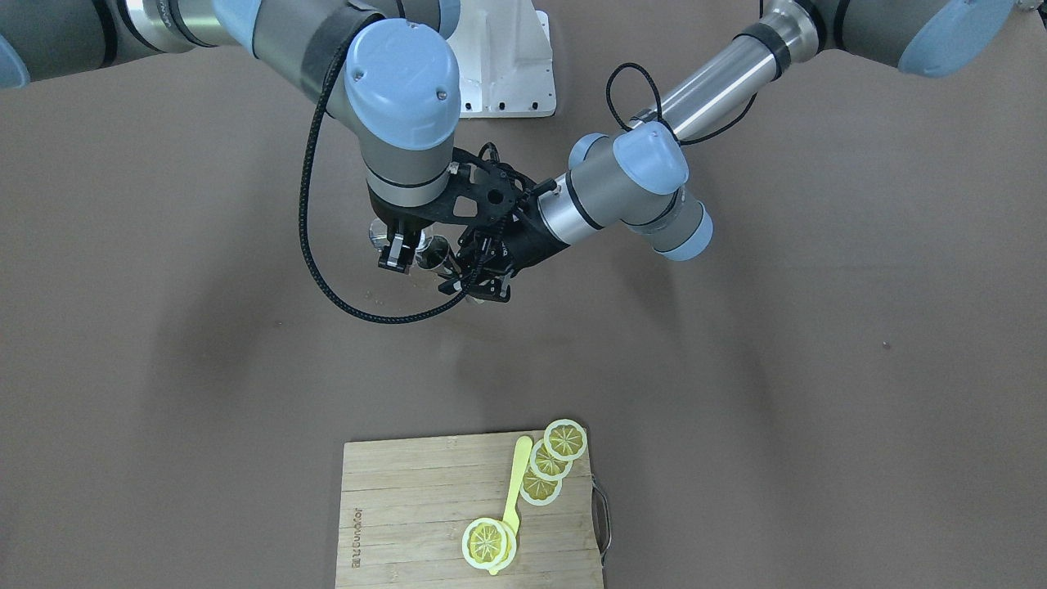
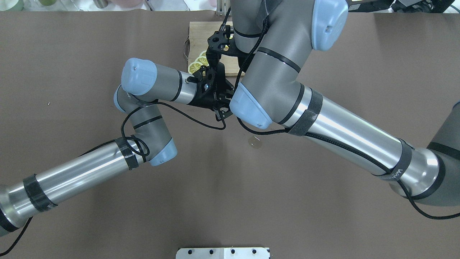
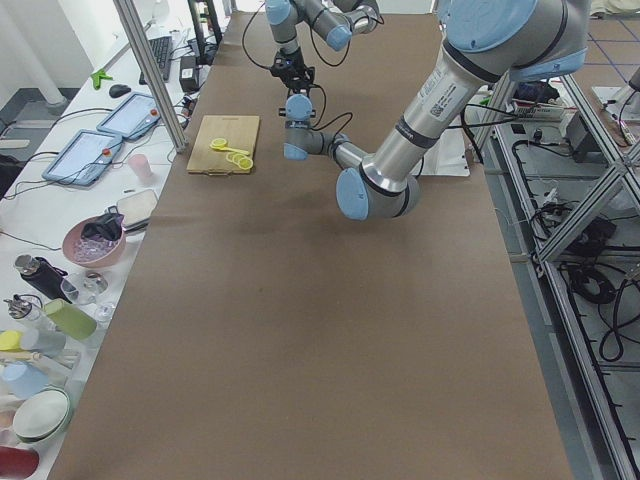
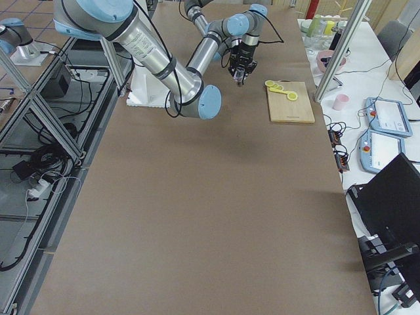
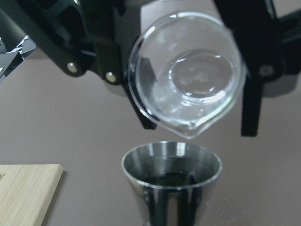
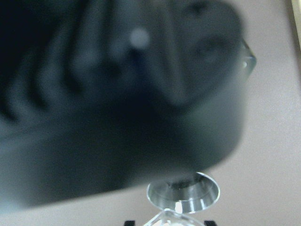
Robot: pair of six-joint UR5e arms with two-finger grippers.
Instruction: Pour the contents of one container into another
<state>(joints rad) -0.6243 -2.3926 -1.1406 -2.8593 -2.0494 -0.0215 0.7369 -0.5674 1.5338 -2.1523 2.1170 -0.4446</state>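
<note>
A clear glass beaker (image 5: pixel 186 70) lies tipped on its side, spout down, just above a small metal cup (image 5: pixel 171 172) with dark liquid in it. My right gripper (image 1: pixel 397 254) reaches down from above and is shut on the beaker, its black fingers (image 5: pixel 249 108) on either side of the glass. My left gripper (image 1: pixel 462 282) comes in at a slant from the side and holds the metal cup (image 1: pixel 433 254) upright under the spout. Its fingertips lie below the edge of the left wrist view. In the right wrist view the cup (image 6: pixel 183 193) shows under a dark blurred mass.
A wooden cutting board (image 1: pixel 409 491) with lemon slices (image 1: pixel 566 439) and a yellow utensil (image 1: pixel 515 483) lies beyond the grippers, on the operators' side. A small wet spot (image 2: pixel 255 142) marks the brown table near the grippers. The white robot base (image 1: pixel 507 65) stands behind.
</note>
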